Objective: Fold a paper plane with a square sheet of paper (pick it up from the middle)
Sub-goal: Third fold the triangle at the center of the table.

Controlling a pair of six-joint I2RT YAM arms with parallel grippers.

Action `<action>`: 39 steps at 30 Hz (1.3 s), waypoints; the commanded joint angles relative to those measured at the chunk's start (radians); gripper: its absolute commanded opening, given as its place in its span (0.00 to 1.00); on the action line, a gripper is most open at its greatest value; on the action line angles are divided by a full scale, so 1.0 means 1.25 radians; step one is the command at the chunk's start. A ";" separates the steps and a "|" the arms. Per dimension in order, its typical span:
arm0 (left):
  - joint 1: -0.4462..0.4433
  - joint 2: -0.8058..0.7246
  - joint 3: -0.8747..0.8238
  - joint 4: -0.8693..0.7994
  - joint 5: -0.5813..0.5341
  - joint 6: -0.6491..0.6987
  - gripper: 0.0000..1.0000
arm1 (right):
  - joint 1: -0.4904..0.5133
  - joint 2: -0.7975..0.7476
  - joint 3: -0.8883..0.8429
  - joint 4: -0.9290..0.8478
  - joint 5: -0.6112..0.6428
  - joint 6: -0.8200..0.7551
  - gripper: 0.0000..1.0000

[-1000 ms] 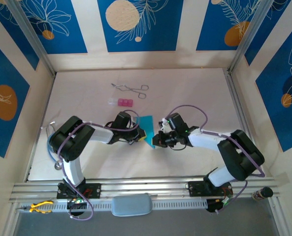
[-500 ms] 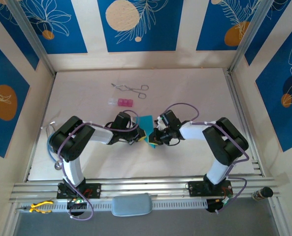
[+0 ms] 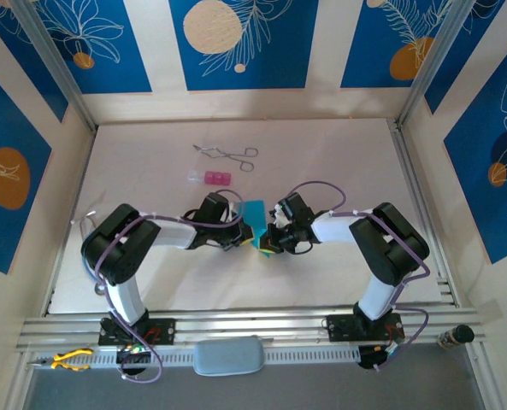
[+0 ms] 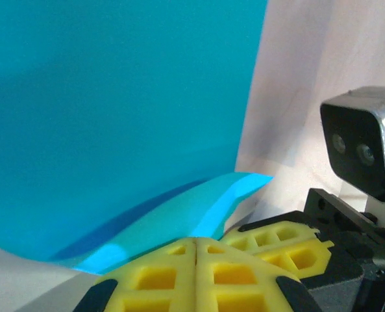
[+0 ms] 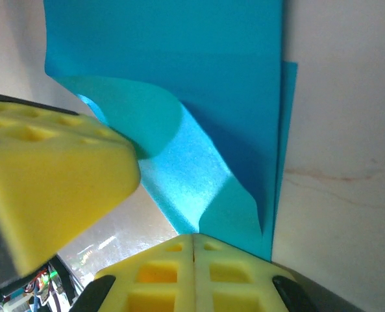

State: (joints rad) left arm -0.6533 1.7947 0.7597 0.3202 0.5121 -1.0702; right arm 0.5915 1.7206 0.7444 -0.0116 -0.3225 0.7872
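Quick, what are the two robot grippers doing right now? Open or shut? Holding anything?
Left gripper: shut on the blue paper.
Right gripper: shut on the same blue paper.

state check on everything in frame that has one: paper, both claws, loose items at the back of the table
square sheet of paper: partly folded, near edge curled up, pinched from both sides.
left claw: shut on the paper's curled edge.
right claw: shut on the paper.
forceps: lying flat on the table, nothing touching them.
pink block: resting on the table, apart from both claws.
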 commanded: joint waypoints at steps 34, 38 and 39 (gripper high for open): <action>0.181 -0.003 0.001 -0.133 -0.018 0.118 0.02 | 0.001 0.050 0.018 -0.182 0.063 -0.034 0.02; 0.182 -0.020 0.023 -0.165 -0.022 0.129 0.02 | -0.001 0.048 0.021 -0.184 0.059 -0.042 0.02; 0.182 -0.026 0.027 -0.171 -0.024 0.132 0.02 | -0.001 0.048 0.022 -0.186 0.060 -0.043 0.02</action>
State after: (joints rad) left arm -0.4461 1.7931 0.7753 0.1925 0.5209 -0.9417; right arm 0.5915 1.7378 0.7959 -0.1032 -0.3119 0.7563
